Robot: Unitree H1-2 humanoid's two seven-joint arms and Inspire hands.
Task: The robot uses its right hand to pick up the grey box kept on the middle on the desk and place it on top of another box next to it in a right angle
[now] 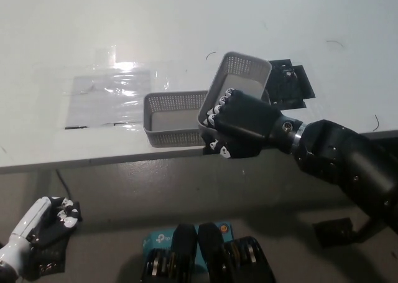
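Desk point(186, 34); right hand point(239, 124) hides upper box point(242, 78) near edge.

The white desk point(186, 22) carried a grey mesh basket point(171, 118) at its front edge, a clear plastic sheet point(115, 87) left of it, and black sheets point(289, 84) right.

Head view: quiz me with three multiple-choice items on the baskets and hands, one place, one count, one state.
1. Where does the white left hand rest?
A. picture's lower left, below the desk edge
B. on the desk
C. inside a basket

2. How many grey mesh baskets show?
A. one
B. two
C. three

3. What is the black right hand doing?
A. hanging open
B. shut on nothing
C. gripping the tilted basket

Key: 1 A, it sits low, off the desk. 2 B, the tilted basket leans over the flat basket. 3 C, its fingers wrap the tilted basket's near rim.
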